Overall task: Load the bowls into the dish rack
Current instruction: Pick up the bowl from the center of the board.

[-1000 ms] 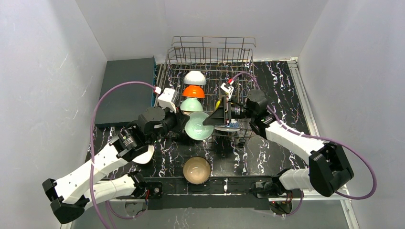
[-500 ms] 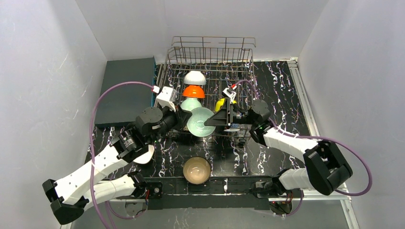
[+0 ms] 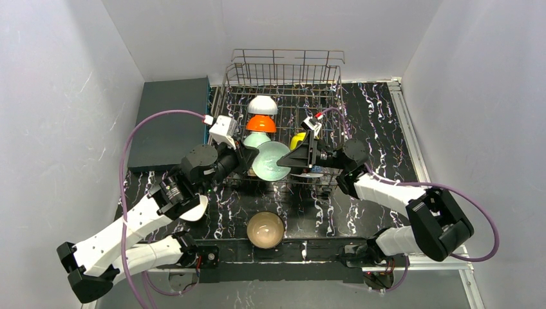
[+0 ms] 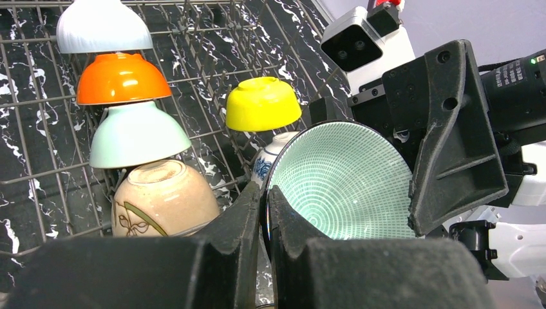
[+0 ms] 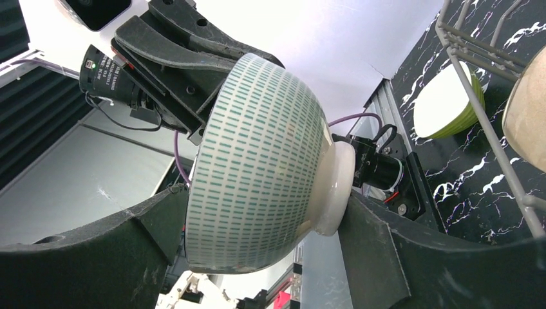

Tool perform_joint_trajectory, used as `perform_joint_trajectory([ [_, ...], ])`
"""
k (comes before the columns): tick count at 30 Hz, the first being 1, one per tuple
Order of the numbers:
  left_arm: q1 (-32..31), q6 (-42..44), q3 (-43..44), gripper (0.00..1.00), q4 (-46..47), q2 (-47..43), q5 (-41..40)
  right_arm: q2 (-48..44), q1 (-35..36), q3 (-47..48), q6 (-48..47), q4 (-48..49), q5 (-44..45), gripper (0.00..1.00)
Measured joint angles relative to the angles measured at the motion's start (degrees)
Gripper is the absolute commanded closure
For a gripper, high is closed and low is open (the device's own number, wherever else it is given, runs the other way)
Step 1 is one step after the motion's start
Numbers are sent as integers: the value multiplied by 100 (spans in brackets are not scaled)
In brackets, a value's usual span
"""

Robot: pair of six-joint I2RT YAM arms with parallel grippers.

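My left gripper (image 4: pixel 264 192) is pinched shut on the rim of the mint green bowl (image 4: pixel 341 183), held on edge over the dish rack (image 3: pixel 283 61) front rows, and my right gripper (image 5: pixel 264 193) straddles it wide, rim to foot, can't tell if it's clamping.

Your overhead view is bright and even, lit from above. The white walls (image 3: pixel 64 96) bounce soft light, and shadows on the black table (image 3: pixel 380 122) stay faint. On the left wrist camera you get white glare spots on the orange bowl (image 4: pixel 120 77) and the yellow bowl (image 4: pixel 263 103), and the left gripper (image 4: pixel 264 193) is a dark, soft blur along the bottom. On the right wrist camera the green bowl (image 5: pixel 264 161) is crisp against a blown-out white background. The fingers (image 5: pixel 84 257) of the right gripper (image 5: pixel 267 212) sit in shadow.
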Motion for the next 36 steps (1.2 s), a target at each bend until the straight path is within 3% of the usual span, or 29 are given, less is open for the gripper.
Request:
perform_joint_trajectory([
  [9, -4, 2, -2, 100, -4, -44, -9, -229, 0, -76, 37, -20, 92, 7],
  [12, -7, 2, -11, 100, -7, -76, -7, -291, 0, -76, 33, -61, 116, 13],
  [14, -7, 2, -22, 100, -4, -96, -4, -328, 0, -76, 15, -94, 142, 26],
  [15, -7, 2, -24, 100, -2, -105, -4, -341, 0, -76, -4, -118, 157, 38],
  [19, -7, 24, -37, 100, -33, -129, 4, -409, -4, -70, -162, -492, 219, 61],
  [23, -7, 44, -44, 99, -162, -101, 24, -540, -4, 13, -516, -1047, 208, 92],
  [25, -2, 46, -44, 91, -197, -92, 15, -570, -4, 157, -772, -1423, 181, 99],
  [30, 11, 33, -44, 64, -293, -63, -7, -616, -4, 581, -1620, -2494, 109, 99],
  [33, 9, 15, -39, 43, -328, -22, 20, -610, -22, 822, -2186, -3263, 122, 99],
  [36, 2, -39, 17, 31, -407, 22, 111, -529, -118, 1073, -2747, -4111, 199, 99],
])
